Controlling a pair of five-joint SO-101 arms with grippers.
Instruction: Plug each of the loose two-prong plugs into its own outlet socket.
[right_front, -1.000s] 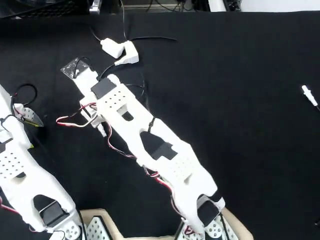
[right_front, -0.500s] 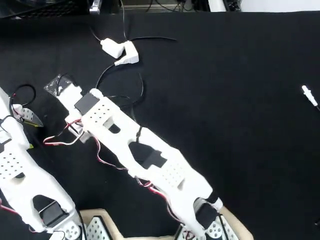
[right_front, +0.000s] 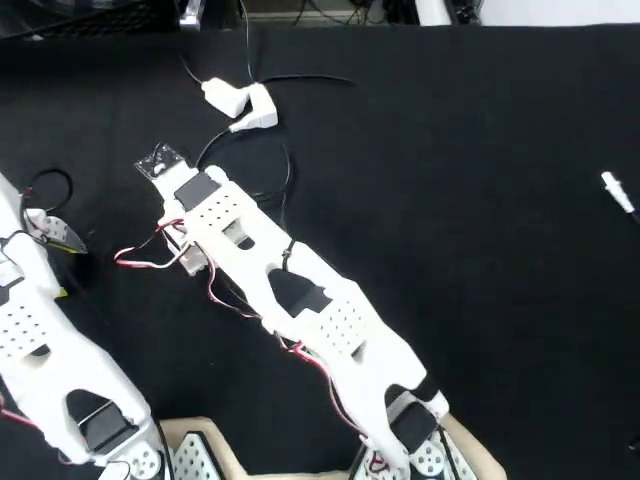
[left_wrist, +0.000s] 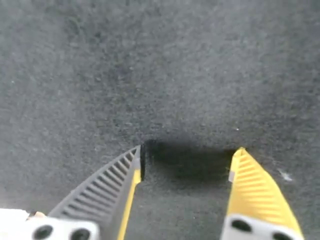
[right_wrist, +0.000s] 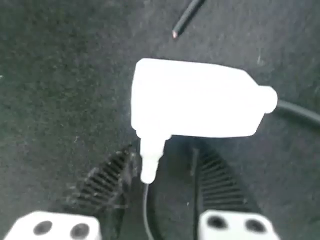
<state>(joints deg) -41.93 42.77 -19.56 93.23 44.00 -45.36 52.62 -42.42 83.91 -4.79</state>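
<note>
Right gripper (right_wrist: 162, 154) (right_front: 157, 160): jaws narrowly parted, nothing clamped. White connector block (right_wrist: 195, 102) lies on black cloth (right_wrist: 60, 60) just past tips. Its stub (right_wrist: 150, 157) points into gap, close to one jaw. Thin cable (right_wrist: 145, 210) trails back between jaws; black cord (right_wrist: 295, 112) leaves block's other end.

Left gripper (left_wrist: 190, 150) (right_front: 55, 232): jaws wide, holding nothing, low over cloth near table's left side.

High view: white joined pair (right_front: 240, 100) near right arm's tip, on far side; cannot tell if same piece as block. Small loose plug (right_front: 617, 190) well apart, at right edge.
</note>
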